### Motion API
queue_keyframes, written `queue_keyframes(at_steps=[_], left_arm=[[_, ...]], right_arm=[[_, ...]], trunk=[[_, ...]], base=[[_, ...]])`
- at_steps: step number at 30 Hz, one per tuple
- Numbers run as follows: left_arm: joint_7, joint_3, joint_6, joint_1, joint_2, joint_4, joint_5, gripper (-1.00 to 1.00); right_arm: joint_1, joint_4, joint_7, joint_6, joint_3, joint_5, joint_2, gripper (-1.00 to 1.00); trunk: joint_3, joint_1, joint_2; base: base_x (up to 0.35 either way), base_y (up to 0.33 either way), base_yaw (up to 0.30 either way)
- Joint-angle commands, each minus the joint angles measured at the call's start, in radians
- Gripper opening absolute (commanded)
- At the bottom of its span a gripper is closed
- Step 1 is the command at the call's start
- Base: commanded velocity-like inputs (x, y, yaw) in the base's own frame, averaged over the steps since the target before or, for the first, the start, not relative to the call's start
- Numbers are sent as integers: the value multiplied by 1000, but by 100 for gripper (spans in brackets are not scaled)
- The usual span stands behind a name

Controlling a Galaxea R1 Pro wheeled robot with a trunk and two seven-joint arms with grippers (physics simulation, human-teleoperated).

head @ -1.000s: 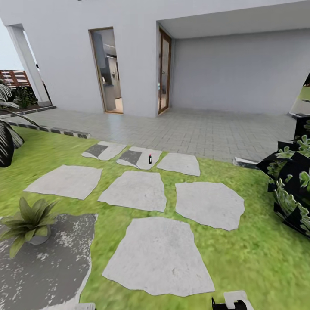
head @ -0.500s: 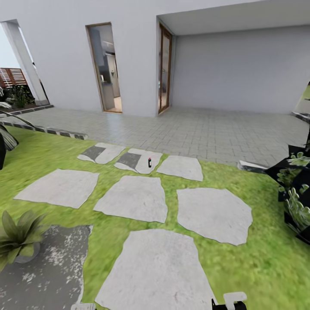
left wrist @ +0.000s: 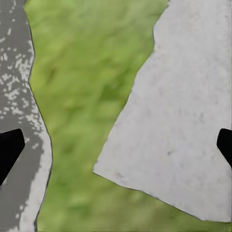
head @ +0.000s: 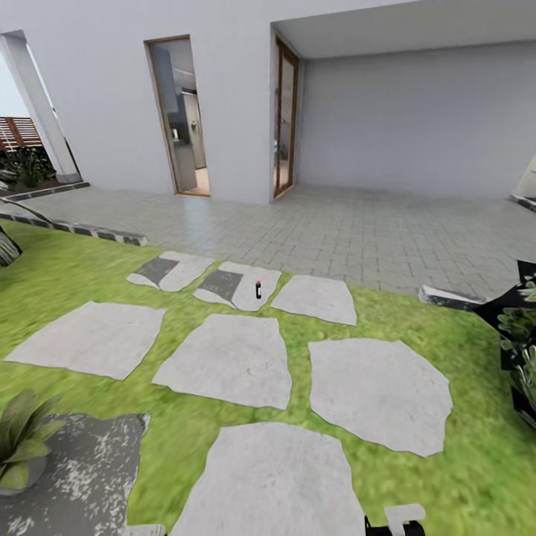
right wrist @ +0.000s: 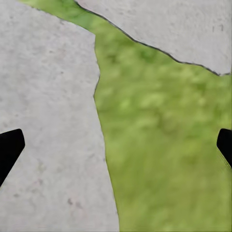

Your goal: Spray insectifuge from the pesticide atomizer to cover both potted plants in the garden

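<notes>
The pesticide atomizer (head: 258,289), a tiny dark bottle with a red top, stands upright on a far stepping slab (head: 242,284) in the garden, well ahead of me. One potted plant (head: 20,439), a green rosette in a grey pot, sits on the gravelly patio (head: 82,480) at the lower left, partly cut by the frame edge. My left gripper (left wrist: 117,146) is open over grass, a slab edge and the patio edge, holding nothing. My right gripper (right wrist: 117,145) is open and empty over a slab and grass.
Several grey stepping slabs (head: 227,357) cross the lawn (head: 461,476) toward a tiled terrace (head: 357,238) and the white house with two doorways (head: 179,119). A dark leafy shrub (head: 522,342) stands at the right. A brown fence (head: 18,132) shows far left.
The whole view has shifted: the camera has moved forward. Slabs and atomizer appear slightly nearer, while the potted plant and the shrub have slid toward the frame edges. Both grippers remain open.
</notes>
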Motion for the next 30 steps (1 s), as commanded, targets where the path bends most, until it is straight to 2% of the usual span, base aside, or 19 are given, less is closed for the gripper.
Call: queue_keyframes(at_steps=[1, 24, 30], left_arm=[[-5, 5, -3, -1, 0, 1, 2, 100], [-5, 5, -3, -1, 0, 1, 3, 100], [-5, 5, -3, -1, 0, 1, 2, 100]], right_arm=[[-1, 1, -7, -1, 8, 0, 0, 100], [-1, 0, -7, -1, 8, 0, 0, 100], [-1, 0, -8, -1, 8, 0, 0, 100]], trunk=[[-1, 0, 0], [-1, 0, 0], [-1, 0, 0]], base=[[338, 0, 0], [337, 16, -1], [306, 165, -181]])
